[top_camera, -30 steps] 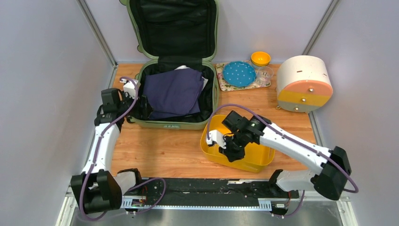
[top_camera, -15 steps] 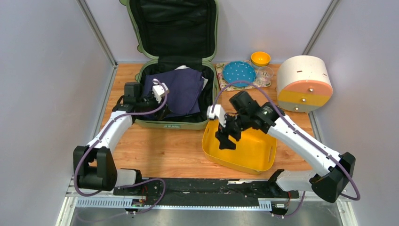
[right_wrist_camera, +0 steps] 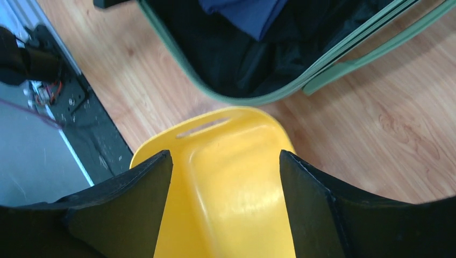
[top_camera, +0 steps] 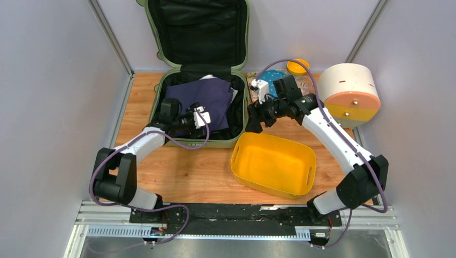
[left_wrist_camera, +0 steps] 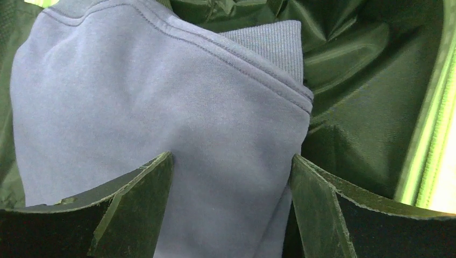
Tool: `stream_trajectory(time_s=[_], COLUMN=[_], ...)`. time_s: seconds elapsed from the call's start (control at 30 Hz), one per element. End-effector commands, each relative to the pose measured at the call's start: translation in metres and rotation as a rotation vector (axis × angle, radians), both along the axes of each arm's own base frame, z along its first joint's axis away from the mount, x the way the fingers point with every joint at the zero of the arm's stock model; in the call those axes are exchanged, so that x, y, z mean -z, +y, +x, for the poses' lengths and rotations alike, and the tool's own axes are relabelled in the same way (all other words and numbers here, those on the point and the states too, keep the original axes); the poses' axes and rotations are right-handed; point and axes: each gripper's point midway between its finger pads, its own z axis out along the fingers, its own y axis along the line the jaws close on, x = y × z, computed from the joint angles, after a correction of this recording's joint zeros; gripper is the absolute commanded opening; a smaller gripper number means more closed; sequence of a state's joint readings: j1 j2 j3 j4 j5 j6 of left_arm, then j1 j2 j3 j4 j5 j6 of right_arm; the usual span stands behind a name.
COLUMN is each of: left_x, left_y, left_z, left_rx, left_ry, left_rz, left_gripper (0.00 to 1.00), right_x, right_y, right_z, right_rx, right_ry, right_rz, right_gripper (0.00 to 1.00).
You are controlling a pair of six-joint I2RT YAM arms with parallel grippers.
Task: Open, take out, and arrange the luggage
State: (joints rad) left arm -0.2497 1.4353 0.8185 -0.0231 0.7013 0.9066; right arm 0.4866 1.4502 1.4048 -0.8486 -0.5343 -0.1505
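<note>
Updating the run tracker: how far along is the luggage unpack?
Done: the suitcase lies wide open. In hand: the left gripper, fingers open, straddles the edge of the folded navy sweatshirt inside it, not yet closed. The right gripper hangs open and empty between suitcase and yellow tray. Left: nothing is in the tray, so taking out and arranging are to come.

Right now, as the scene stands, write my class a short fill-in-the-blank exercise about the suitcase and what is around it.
The suitcase has its lid ____. The navy garment under the left tool lies ____ the suitcase. The right tool looks down on a tray coloured ____.
Missing words: open; inside; yellow.
</note>
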Motion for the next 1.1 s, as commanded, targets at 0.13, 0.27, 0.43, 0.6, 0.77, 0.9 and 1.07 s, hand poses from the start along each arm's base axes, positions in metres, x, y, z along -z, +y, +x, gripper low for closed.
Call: stream_trajectory(time_s=[0.13, 0.27, 0.43, 0.6, 0.77, 0.9, 1.07], left_x=[0.027, 0.036, 0.048, 0.041, 0.01, -0.014, -0.025], left_y=[-0.003, -0.004, -0.01, -0.013, -0.02, -0.015, -0.007], left_z=[0.025, 0.022, 0.007, 0.02, 0.036, 0.054, 0.066], left_rx=[0.001, 0.016, 0.106, 0.062, -0.018, -0.119, -0.171], left_ry=[-0.101, -0.116, -0.042, 0.001, 0.043, 0.094, 0.161], left_rz=[0.107, 0.133, 0.162, 0.138, 0.005, -0.114, -0.197], left_gripper=[0.78, 0.86, 0.88, 0.49, 0.02, 0.0, 0.0], right_x=[-0.026, -0.024, -0.022, -0.022, -0.011, -0.009, -0.007], right_y=[0.032, 0.038, 0.046, 0.047, 0.049, 0.052, 0.064], right_z=[0.042, 0.051, 0.058, 0.066, 0.077, 0.087, 0.1], right_rx=[0.081, 0.102, 0.094, 0.111, 0.171, 0.243, 0.306], right_ry=[0.019, 0.034, 0.05, 0.037, 0.068, 0.122, 0.191], right_rz=[0.157, 0.18, 0.195, 0.195, 0.189, 0.22, 0.279], right_gripper=[0.75, 0.75, 0.75, 0.75, 0.75, 0.76, 0.76])
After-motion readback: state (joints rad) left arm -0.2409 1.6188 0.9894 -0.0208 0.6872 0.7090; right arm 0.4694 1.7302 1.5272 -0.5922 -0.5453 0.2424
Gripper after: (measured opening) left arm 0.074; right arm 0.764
